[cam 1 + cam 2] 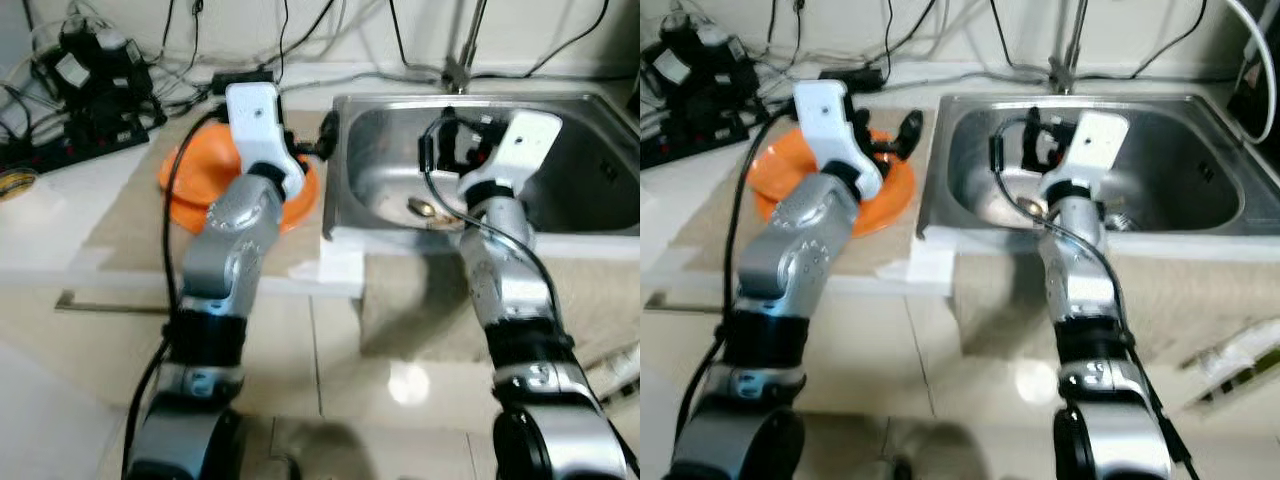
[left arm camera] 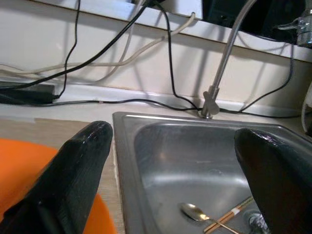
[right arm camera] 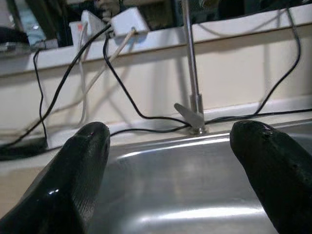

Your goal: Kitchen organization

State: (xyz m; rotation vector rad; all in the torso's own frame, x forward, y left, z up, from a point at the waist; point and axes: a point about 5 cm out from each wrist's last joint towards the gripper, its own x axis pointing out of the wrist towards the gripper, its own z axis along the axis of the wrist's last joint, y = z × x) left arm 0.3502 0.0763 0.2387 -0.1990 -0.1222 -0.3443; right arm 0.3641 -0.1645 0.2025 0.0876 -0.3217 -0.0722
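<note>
Light was bright and even. Glare pooled on the glossy cabinet front and streaked the steel sink [image 3: 195, 204]. Cables cast soft shadows on the wall. Near fingers [image 2: 73, 180] were blurred.

Orange plate [image 1: 190, 195]: largely covered by the left arm. Spoon [image 1: 421, 208] in the sink [image 1: 560, 215]: handle hidden behind the right arm. Chopsticks [image 2: 229, 219]: near ends cut off by the frame edge. Tap [image 1: 1070, 40]: top cropped.
</note>
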